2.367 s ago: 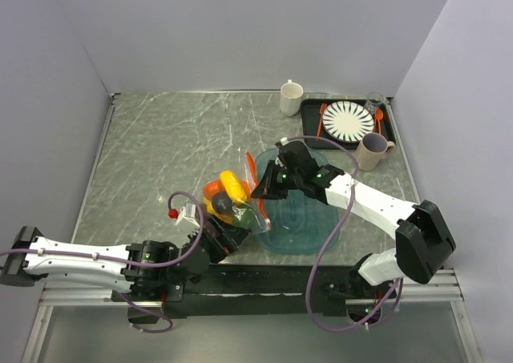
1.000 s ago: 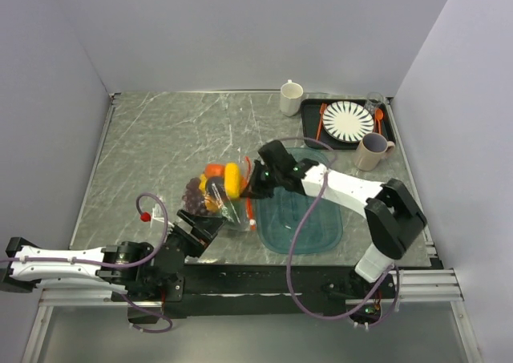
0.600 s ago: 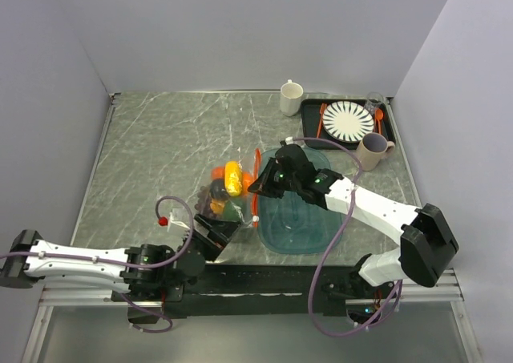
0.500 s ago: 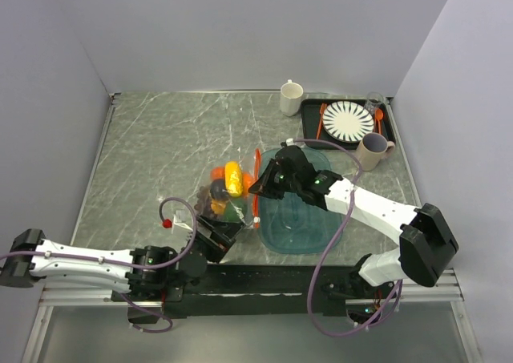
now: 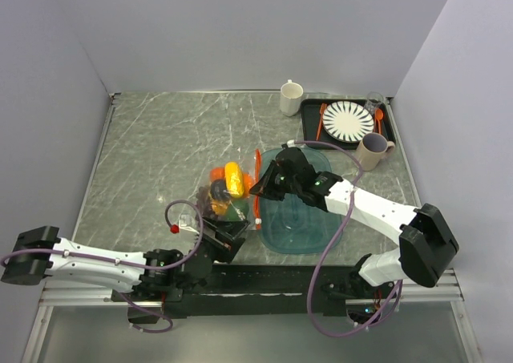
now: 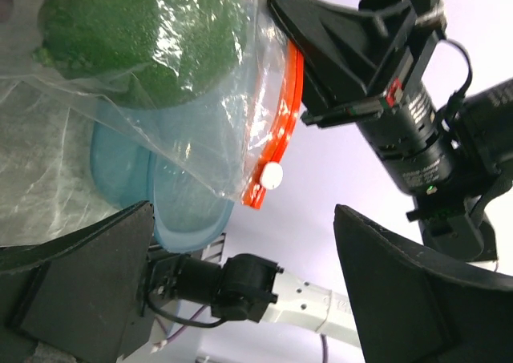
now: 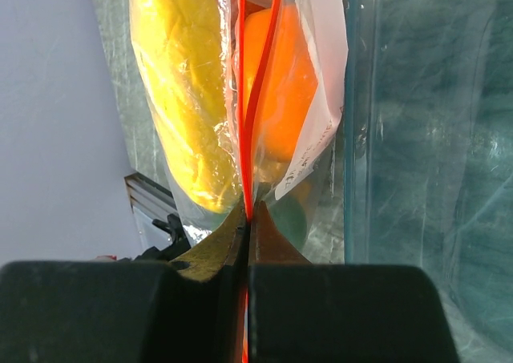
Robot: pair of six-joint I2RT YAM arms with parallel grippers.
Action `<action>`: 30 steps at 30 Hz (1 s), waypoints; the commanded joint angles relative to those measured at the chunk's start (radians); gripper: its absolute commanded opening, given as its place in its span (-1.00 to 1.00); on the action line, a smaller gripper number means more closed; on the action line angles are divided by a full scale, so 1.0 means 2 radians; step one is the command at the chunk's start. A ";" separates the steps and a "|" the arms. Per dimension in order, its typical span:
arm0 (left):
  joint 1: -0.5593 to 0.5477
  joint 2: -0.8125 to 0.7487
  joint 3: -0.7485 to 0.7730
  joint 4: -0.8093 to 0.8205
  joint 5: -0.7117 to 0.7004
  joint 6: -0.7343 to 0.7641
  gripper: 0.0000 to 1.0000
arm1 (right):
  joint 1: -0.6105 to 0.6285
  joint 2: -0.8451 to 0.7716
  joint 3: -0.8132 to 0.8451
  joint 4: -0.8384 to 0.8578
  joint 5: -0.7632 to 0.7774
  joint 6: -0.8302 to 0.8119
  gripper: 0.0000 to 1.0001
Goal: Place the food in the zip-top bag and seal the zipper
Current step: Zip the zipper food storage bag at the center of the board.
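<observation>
Top view: the zip-top bag point(image 5: 227, 196) lies on the table just left of the teal tray point(image 5: 309, 219) with the food point(image 5: 232, 179) already inside, so we're on the sealing step. The right gripper point(image 5: 258, 191) sits at the bag's tray-side edge and the left gripper point(image 5: 218, 235) at its near end.

Left wrist: jaws spread wide, holding nothing. The green fruit point(image 6: 136, 34) bulges in the plastic, and the zipper point(image 6: 282, 114) runs down to a white tab point(image 6: 274, 175).

Right wrist: fingers clamped tight on the zipper. Past the pinch the strips look parted, but it's hard to be sure. Next, I'd guess: hold that pinch in place while the left goes to the white tab.
</observation>
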 commanded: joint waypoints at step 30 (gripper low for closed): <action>0.086 0.125 0.019 0.170 0.075 -0.025 -0.15 | 0.005 -0.037 -0.005 -0.008 0.001 -0.013 -1.00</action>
